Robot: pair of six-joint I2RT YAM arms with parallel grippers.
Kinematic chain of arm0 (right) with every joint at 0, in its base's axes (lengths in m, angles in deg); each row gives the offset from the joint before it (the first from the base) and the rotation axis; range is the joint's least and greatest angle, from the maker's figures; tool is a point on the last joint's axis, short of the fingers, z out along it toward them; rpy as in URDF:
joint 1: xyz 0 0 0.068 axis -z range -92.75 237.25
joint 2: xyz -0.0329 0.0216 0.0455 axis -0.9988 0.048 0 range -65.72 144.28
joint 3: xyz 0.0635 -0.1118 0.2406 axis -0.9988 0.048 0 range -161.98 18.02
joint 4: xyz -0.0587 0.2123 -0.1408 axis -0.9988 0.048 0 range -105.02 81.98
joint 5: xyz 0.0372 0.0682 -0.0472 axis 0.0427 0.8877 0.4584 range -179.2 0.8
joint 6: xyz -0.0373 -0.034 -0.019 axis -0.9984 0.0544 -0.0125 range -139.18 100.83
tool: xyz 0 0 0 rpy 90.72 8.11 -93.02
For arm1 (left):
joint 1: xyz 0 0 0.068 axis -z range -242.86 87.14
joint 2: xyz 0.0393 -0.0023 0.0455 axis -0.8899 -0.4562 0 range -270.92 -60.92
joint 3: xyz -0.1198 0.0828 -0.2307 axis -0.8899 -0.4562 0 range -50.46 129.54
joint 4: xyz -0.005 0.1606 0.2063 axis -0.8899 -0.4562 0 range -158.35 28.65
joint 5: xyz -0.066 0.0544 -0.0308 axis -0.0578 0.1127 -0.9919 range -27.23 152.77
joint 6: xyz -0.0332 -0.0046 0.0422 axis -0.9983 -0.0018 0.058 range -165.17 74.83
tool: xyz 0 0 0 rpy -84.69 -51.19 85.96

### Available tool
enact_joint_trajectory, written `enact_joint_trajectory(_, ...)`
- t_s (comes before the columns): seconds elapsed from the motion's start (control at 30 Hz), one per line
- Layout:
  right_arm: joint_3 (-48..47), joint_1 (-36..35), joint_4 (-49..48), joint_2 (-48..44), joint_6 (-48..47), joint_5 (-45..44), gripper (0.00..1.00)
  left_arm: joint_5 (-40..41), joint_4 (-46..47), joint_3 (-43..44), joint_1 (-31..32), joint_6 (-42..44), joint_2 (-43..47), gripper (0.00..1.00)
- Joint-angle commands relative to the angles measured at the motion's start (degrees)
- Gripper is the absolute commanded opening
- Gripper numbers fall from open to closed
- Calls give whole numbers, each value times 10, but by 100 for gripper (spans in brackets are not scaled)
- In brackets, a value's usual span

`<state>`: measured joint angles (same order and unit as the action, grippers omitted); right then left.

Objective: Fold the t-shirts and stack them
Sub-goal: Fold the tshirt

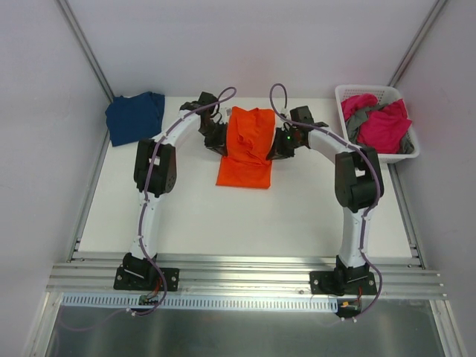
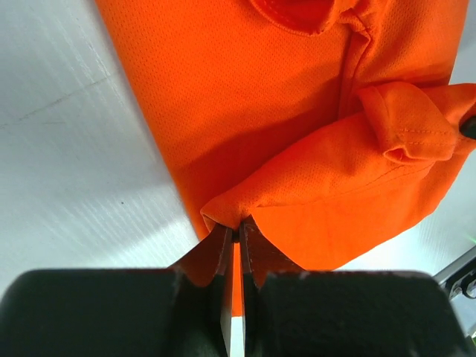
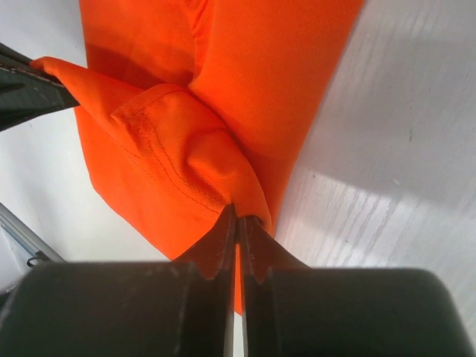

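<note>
An orange t-shirt (image 1: 245,149) lies folded lengthwise in the middle of the table's far half, a fold across its middle lifted. My left gripper (image 1: 217,138) pinches the shirt's left edge, the jaws shut on a fold of orange cloth (image 2: 238,216). On the opposite side my right gripper (image 1: 278,143) is shut on the right edge (image 3: 242,201). A navy t-shirt (image 1: 135,116) lies folded at the far left corner. Pink and grey t-shirts (image 1: 381,123) are heaped in the basket.
The white slotted basket (image 1: 344,95) stands at the far right corner. The white table (image 1: 223,216) spreads in front of the shirt. Metal frame posts (image 1: 85,52) rise at the back corners, and an aluminium rail (image 1: 245,279) carries the arm bases.
</note>
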<state>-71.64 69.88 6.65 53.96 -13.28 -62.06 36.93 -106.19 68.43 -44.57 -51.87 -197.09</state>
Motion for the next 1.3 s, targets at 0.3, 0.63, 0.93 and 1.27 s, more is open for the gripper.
enact_joint_trajectory(0.3, -64, -1, -4, 36, -11, -13, 4, 26, 5, 21, -7, -11, -5, 0)
enact_joint_trajectory(0.63, -88, -1, 17, -13, -27, -57, 97, 91, 5, -10, -8, -26, 57, 99)
enact_joint_trajectory(0.93, -34, -8, 40, -120, 15, -1, 93, 90, 5, -118, -6, -23, 237, 99)
enact_joint_trajectory(1.27, 20, -72, 24, -119, 57, 41, 92, 132, 3, -135, -6, -14, 271, 99)
